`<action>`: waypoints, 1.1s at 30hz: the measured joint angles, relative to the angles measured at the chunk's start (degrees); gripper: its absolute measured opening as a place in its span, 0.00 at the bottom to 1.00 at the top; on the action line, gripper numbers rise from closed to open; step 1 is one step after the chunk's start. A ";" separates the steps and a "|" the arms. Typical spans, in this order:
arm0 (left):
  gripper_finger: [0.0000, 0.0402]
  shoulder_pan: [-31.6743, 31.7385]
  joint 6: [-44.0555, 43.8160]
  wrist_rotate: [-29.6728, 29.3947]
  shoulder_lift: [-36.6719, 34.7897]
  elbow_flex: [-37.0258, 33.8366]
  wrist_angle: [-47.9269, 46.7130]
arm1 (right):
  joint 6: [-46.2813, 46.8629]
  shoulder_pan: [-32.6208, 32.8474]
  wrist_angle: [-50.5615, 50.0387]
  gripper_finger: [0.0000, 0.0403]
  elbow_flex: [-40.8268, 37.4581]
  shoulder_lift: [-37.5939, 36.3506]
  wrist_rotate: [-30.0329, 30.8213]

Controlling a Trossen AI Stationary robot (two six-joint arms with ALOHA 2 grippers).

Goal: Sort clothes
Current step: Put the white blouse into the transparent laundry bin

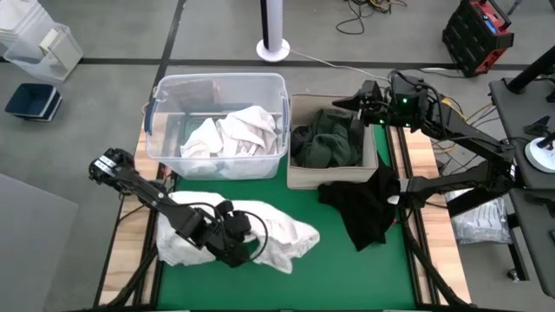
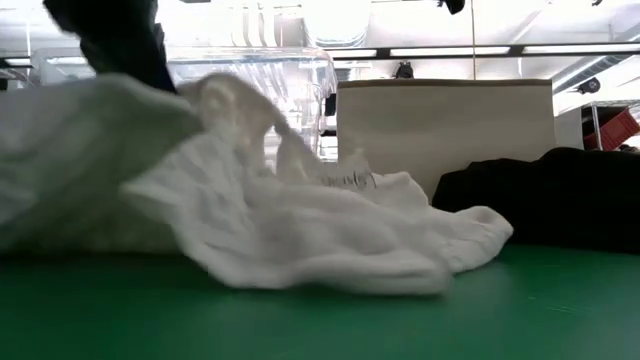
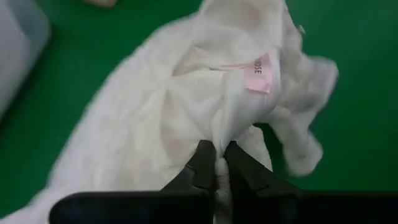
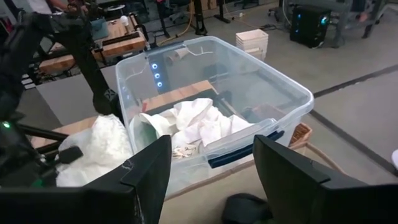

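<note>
A: White cloth is what the left gripper (image 3: 215, 160) has: fingers closed to a narrow slit, pinching one fold of the white garment (image 1: 260, 232) on the green mat (image 1: 347, 277).

B: A thin pinch. What worries you?

A: Only a ridge of fabric sits between the tips. Lifted fast, I'd judge it could slip out, or the garment could come up as a long trailing sheet and drag across the mat.

B: And catch on something?

A: Possibly the near wall of the clear bin (image 1: 156, 113), which stands just behind the garment and already holds white clothes (image 1: 230, 134). A low carry could snag the hem on that rim.

B: The dark things?

A: A black garment (image 1: 364, 206) lies on the mat's right, partly draped up against the beige box (image 1: 295, 178) holding dark green clothes (image 1: 328, 139). It's apart from the white one, so it shouldn't get tangled in.

B: Room to move?

A: Open mat in front and between the two garments. The bin and box close off the back. The right gripper (image 1: 360, 102) hovers above the box's far side, fingers spread wide and empty, well clear of the left arm's path.
</note>
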 joint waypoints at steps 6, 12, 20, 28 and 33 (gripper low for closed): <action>0.00 -0.07 1.25 -1.88 0.00 7.58 -8.82 | -0.99 0.00 0.67 0.52 0.00 0.00 0.04; 0.00 -0.09 1.29 -2.98 0.00 13.22 -17.76 | -1.24 0.00 4.39 0.50 -0.02 -0.02 0.02; 0.00 -0.09 4.03 -3.45 0.00 19.51 -23.44 | -1.60 0.43 5.09 0.50 -0.02 -0.02 -0.35; 0.00 -0.09 7.46 -5.83 0.00 27.30 -27.44 | -2.50 0.88 6.59 0.48 -0.04 -0.02 -0.36; 0.00 -0.09 9.97 -6.48 0.00 31.20 -27.37 | -2.77 0.97 9.50 0.48 -0.04 -0.06 -3.12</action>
